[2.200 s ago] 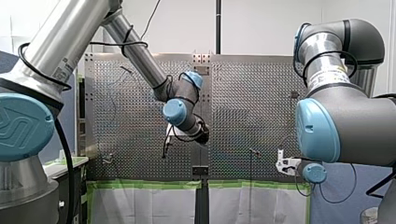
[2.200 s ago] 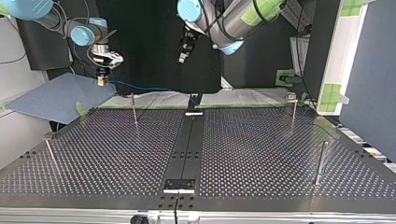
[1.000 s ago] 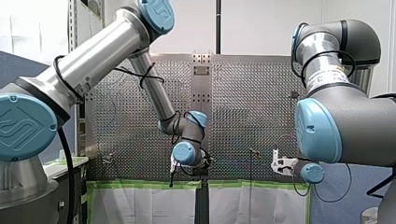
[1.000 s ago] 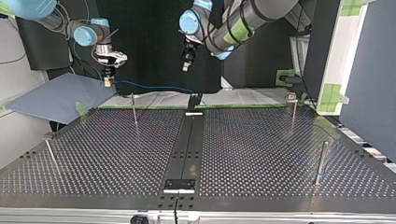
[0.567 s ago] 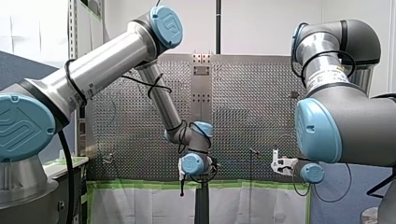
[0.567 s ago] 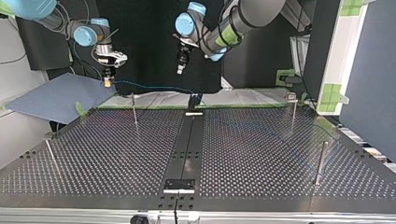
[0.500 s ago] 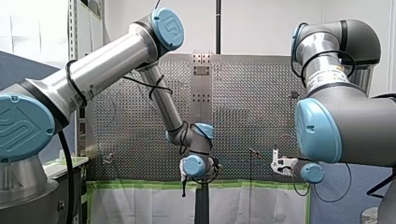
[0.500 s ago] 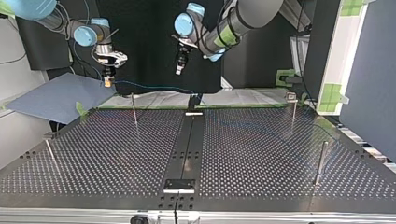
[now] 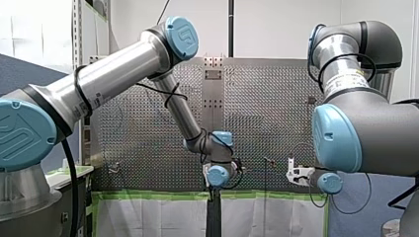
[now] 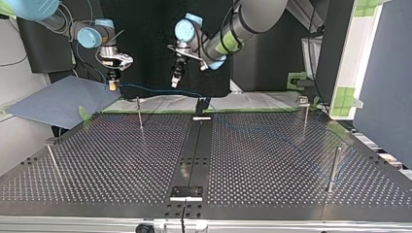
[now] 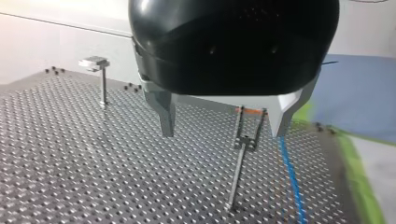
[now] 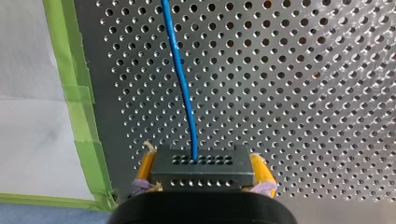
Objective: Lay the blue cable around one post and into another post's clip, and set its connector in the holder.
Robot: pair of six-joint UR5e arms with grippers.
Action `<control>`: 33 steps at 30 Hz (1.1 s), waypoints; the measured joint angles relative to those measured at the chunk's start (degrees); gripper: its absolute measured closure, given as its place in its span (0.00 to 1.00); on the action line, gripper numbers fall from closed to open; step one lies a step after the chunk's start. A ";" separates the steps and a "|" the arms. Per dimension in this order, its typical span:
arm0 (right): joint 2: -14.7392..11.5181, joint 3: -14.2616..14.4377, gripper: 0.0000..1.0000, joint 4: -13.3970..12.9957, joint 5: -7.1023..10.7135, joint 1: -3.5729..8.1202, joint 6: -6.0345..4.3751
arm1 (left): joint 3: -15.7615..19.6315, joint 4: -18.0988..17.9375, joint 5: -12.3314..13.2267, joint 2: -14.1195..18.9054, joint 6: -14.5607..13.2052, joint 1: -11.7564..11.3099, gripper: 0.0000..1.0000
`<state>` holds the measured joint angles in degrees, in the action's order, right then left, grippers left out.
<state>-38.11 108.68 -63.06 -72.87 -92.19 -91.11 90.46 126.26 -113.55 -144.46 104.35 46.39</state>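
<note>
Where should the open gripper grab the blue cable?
Probably the straight stretch of the blue cable beside my left gripper. Come from the front, straddling it: it is thin and runs in front of the upright board. My right gripper holds the connector end.

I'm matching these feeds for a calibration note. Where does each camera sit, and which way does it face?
Front view: behind and above the shoulders, facing the upright perforated board; both arms show, my left arm at left.
Top view: above the upright board, looking down along it; my left claw and my right claw enter at its top, sides crossed.
Left wrist view: past its open fingers onto a clip post.
Right wrist view: along my right claw, shut on the connector.
Shared: the blue cable, in top and both wrist views.
</note>
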 joint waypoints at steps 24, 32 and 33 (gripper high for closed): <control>-0.01 0.00 1.00 0.03 -0.17 0.02 0.03 | -3.65 -7.93 -0.01 -4.27 -1.50 1.23 0.00; -0.01 -0.01 1.00 -0.04 -0.17 0.01 0.04 | -3.64 -3.68 -0.30 -4.28 -5.43 1.58 0.00; -0.01 -0.01 1.00 -0.04 -0.17 0.01 0.04 | -3.64 -3.19 -0.42 -4.28 -5.72 1.52 0.00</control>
<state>-38.11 108.67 -63.11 -73.04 -92.18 -91.07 86.82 123.07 -113.97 -148.74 98.63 47.91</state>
